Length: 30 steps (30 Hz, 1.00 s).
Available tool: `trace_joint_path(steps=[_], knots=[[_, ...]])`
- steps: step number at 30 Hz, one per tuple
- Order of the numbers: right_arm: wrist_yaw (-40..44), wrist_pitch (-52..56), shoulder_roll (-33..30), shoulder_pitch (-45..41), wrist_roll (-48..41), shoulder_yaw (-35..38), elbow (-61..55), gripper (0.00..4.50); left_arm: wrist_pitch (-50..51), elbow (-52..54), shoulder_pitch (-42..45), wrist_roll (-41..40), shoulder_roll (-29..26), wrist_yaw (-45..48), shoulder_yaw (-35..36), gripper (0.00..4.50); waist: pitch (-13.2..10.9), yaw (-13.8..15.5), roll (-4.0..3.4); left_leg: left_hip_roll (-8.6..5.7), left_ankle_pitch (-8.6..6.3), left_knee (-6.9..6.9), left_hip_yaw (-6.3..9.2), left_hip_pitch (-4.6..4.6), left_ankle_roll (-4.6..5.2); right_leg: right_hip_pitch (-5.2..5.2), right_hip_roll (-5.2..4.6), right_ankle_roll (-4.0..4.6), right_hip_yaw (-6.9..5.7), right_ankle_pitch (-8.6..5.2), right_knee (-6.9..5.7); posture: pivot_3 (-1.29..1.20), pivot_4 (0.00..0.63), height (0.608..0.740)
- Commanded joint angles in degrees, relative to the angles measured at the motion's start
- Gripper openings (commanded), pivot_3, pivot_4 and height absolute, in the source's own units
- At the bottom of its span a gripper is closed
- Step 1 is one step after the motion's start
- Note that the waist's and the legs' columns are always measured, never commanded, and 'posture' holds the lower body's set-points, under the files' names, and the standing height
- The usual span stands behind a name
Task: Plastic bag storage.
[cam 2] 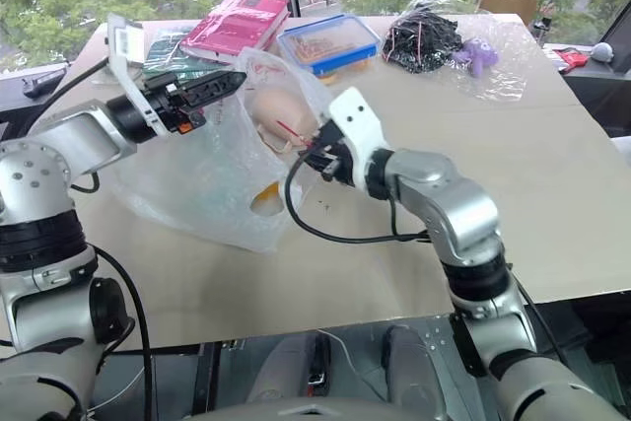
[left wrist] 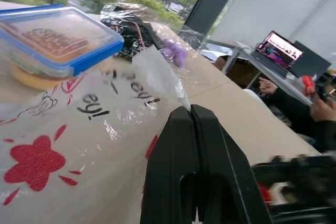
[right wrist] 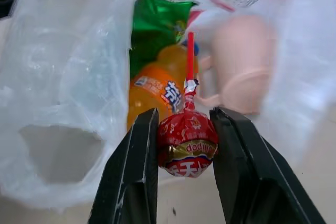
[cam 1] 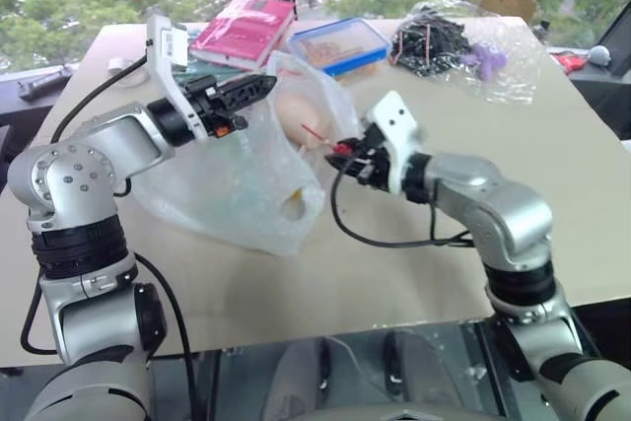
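Note:
The plastic bag (cam 1: 227,184), thin and whitish with red print, lies on the table with its mouth held up. My left gripper (cam 1: 264,84) is shut on a strip of the bag's upper edge (left wrist: 157,72), level above the table. My right gripper (cam 1: 345,151) is at the bag's mouth, shut on a red-wrapped lollipop (right wrist: 187,142) whose red stick points toward the opening. Inside the bag I see an orange drink bottle (right wrist: 157,90), a green packet (right wrist: 157,19) and a pale pink object (right wrist: 241,56).
Behind the bag lie a pink book (cam 1: 245,27), a blue-lidded food box (cam 1: 340,43) and a clear bag of black cables (cam 1: 434,41) with a purple item (cam 1: 490,58). The table's front edge (cam 1: 394,317) runs near me. A person's hands (left wrist: 315,108) and a laptop (left wrist: 278,51) are at a far desk.

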<state>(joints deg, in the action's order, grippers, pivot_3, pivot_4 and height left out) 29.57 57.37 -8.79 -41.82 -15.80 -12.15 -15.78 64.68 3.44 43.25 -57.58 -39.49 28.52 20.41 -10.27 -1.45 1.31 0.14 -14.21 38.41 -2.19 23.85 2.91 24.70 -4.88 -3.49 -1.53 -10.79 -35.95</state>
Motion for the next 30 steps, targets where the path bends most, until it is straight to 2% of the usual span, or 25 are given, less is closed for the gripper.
trace_joint_path(steps=[1,8,9,10,11,13,15,16,17,18,19,20,21,25,27,30], knots=[[-0.20,-11.22,3.72,-7.13,3.28,-2.13,15.87,1.30,0.96,3.94,-0.56,-2.98,-2.15,0.43,3.44,0.00,-0.01,-0.26,0.01,-0.01,0.00,0.00,-0.02,0.00,0.00,0.01,0.00,0.00,0.01,0.00,0.01,0.00,0.150,0.740],[3.06,-31.00,13.73,-20.93,4.70,0.11,47.02,1.30,2.35,6.50,-3.35,-5.66,-3.44,-0.33,5.36,0.00,-0.02,-1.04,0.00,0.03,0.00,-0.08,-0.01,0.00,-0.01,0.04,0.02,0.01,0.02,0.00,0.06,0.00,0.150,0.740],[3.17,-33.88,15.60,-23.15,4.79,0.85,52.57,1.84,2.35,7.03,-3.92,-5.79,-3.34,-0.63,5.46,0.00,-0.02,-1.03,0.00,0.03,0.00,-0.08,-0.02,0.00,-0.01,0.04,0.02,0.01,0.03,0.00,0.07,0.00,0.150,0.740],[3.39,-35.99,16.73,-24.44,5.26,1.06,56.56,2.17,2.34,7.39,-4.28,-5.98,-3.14,-1.13,5.57,0.00,-0.02,-1.03,0.00,0.03,0.00,-0.09,-0.01,0.01,-0.02,0.05,0.02,0.01,0.03,0.00,0.08,0.00,0.150,0.740],[3.82,-37.94,17.40,-25.19,5.99,0.91,59.45,2.28,2.30,7.68,-4.64,-6.14,-2.94,-1.65,5.68,0.00,-0.02,-0.97,0.00,0.04,0.00,-0.10,-0.01,0.01,-0.02,0.05,0.01,0.01,0.03,0.00,0.08,0.00,0.150,0.740],[4.03,-40.05,17.43,-25.35,6.54,1.50,60.90,3.17,1.97,8.10,-5.34,-6.26,-2.79,-2.36,5.73,0.00,-0.02,-0.76,0.00,0.04,0.00,-0.11,0.00,0.00,-0.02,0.04,0.00,0.01,0.02,0.00,0.08,0.00,0.150,0.740],[3.91,-40.29,15.78,-23.20,7.14,1.51,56.90,4.21,1.57,7.91,-5.78,-6.23,-2.83,-2.86,5.76,0.00,-0.02,-0.54,0.00,0.02,0.00,-0.10,0.07,0.04,-0.03,0.03,-0.05,0.01,-0.05,0.00,0.09,0.00,0.150,0.740],[4.01,-40.06,14.75,-21.68,7.68,1.06,54.03,4.44,1.40,7.75,-5.90,-6.22,-2.84,-3.07,5.78,0.00,-0.01,-0.52,0.01,0.00,0.00,-0.09,0.07,0.05,-0.03,0.03,-0.08,0.01,-0.04,0.00,0.08,0.00,0.150,0.740],[4.73,-38.59,13.35,-19.29,7.78,0.39,49.19,4.44,1.24,7.58,-6.02,-6.19,-2.86,-3.08,5.75,0.00,-0.02,-0.52,0.00,-0.01,0.00,-0.08,0.09,0.05,-0.03,0.02,-0.08,0.01,-0.05,0.00,0.08,0.00,0.150,0.740],[5.40,-36.94,12.20,-17.17,7.68,-0.08,44.72,4.44,1.11,7.49,-6.11,-6.18,-2.86,-3.08,5.70,0.00,-0.02,-0.47,0.01,-0.01,-0.01,-0.08,0.08,0.05,-0.03,0.03,-0.09,0.01,-0.04,0.00,0.08,0.00,0.000,0.740],[6.18,-34.74,10.89,-14.85,7.29,-0.54,39.58,4.44,0.97,7.46,-6.21,-6.18,-2.79,-3.10,5.63,0.00,1.76,-0.66,0.12,-0.01,0.00,-0.09,0.11,0.06,-0.03,0.03,-0.09,0.01,-0.06,0.00,0.07,0.00,0.000,0.740],[7.54,-31.16,8.58,-11.37,5.99,-1.08,31.11,4.44,0.78,7.11,-6.28,-6.31,-2.59,-3.15,5.71,0.00,2.57,-0.80,0.23,-0.07,0.03,-0.11,0.12,0.62,-0.10,0.66,-0.07,0.00,-0.02,0.02,-0.28,0.00,0.000,0.740],[8.34,-27.90,6.50,-8.55,4.75,-1.25,23.73,4.44,0.55,6.77,-6.28,-6.37,-2.40,-3.20,5.75,0.00,3.21,-0.86,0.26,-0.07,0.03,-0.05,0.14,0.80,-0.12,0.92,-0.06,0.01,-0.02,0.01,-0.50,0.00,0.000,0.740],[7.52,-13.11,0.21,-2.00,-1.75,2.62,2.09,4.44,-0.80,5.46,-6.38,-5.67,-2.18,-2.49,5.26,0.00,3.85,-1.56,0.30,-0.10,0.12,0.03,-0.18,0.72,-0.25,0.91,0.01,0.00,0.04,0.02,-0.30,0.00,0.000,0.740],[5.40,-6.87,-1.94,-0.07,-3.85,5.66,-3.76,4.44,-1.42,5.15,-6.37,-5.31,-2.04,-2.17,4.82,0.00,4.07,-1.48,0.33,-0.06,0.17,0.01,-0.18,0.47,-0.34,0.77,0.06,0.01,0.05,0.01,-0.53,0.00,0.000,0.740],[1.30,-2.46,-3.60,1.05,-3.54,7.87,-5.10,4.44,-2.56,4.90,-6.47,-4.62,-1.84,-1.65,4.12,0.00,4.74,-1.28,0.31,-0.04,0.17,-0.03,-0.31,-0.17,-0.35,0.23,0.09,0.03,0.06,0.00,-0.58,0.00,0.000,0.740]])
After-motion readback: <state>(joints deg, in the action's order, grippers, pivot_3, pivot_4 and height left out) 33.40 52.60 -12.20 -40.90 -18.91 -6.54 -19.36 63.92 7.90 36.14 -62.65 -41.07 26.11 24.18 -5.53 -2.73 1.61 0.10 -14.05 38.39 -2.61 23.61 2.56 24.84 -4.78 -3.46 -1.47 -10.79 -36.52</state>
